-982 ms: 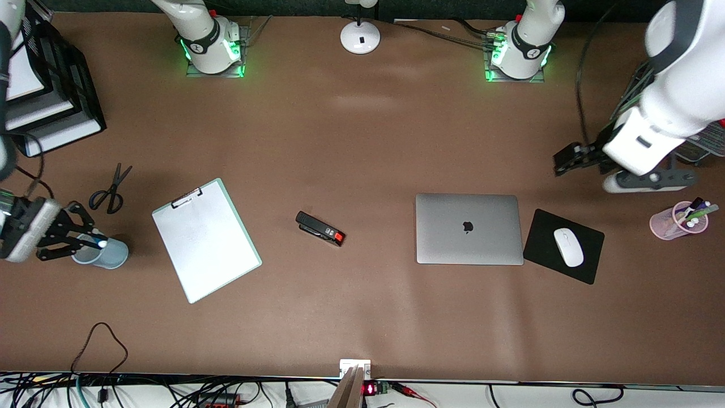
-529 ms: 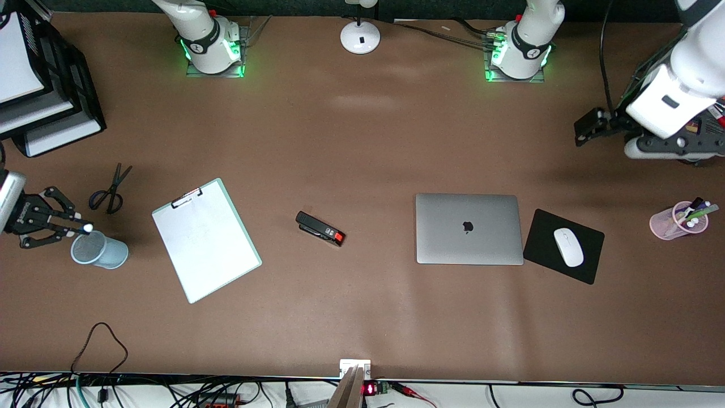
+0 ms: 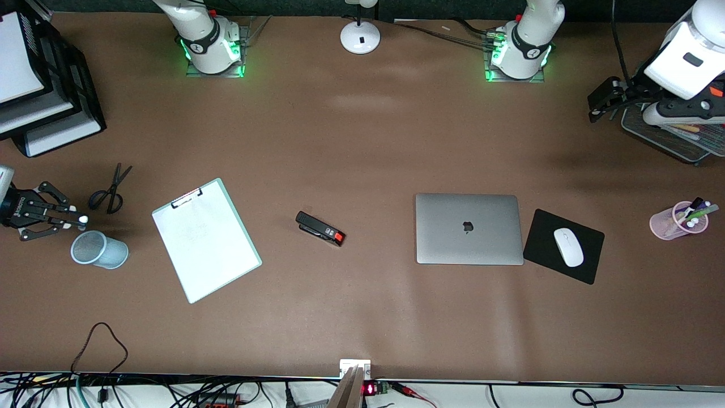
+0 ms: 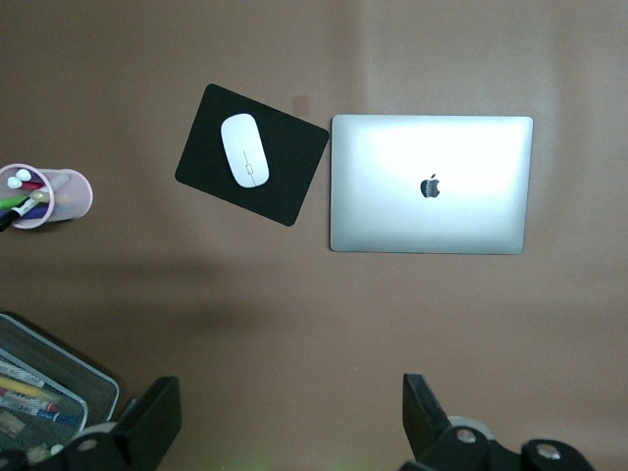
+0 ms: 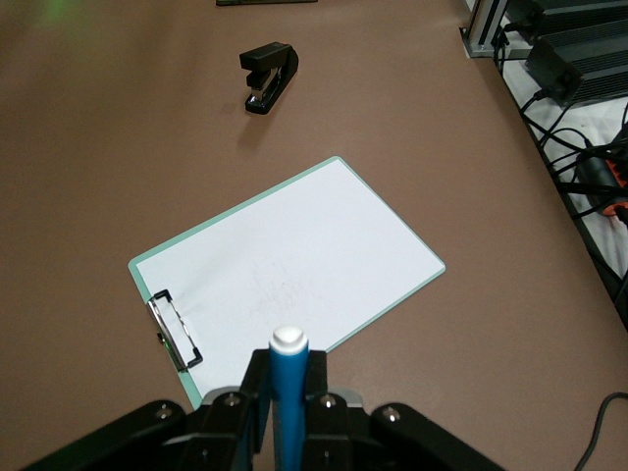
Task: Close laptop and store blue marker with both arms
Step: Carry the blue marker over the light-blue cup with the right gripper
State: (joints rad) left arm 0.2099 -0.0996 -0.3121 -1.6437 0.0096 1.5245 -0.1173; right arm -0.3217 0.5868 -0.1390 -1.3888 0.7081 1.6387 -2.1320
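Beside the mesh cup (image 3: 99,250) (scissors (image 3: 110,190) near), the right gripper (image 3: 68,218) clenches the blue marker (image 5: 287,392); the left gripper (image 4: 285,432) hangs released.

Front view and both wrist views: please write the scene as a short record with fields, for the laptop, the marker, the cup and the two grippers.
laptop: laptop closed, lid down, flat on the table beside the mouse pad
blue marker: blue marker clamped in the right gripper, pale end showing
mesh cup: mesh cup lying on the table at the right arm's end, nothing visible in it
right gripper: right gripper shut on the marker, over the table beside the cup and the scissors
left gripper: left gripper open, holding nothing, beside the mesh tray
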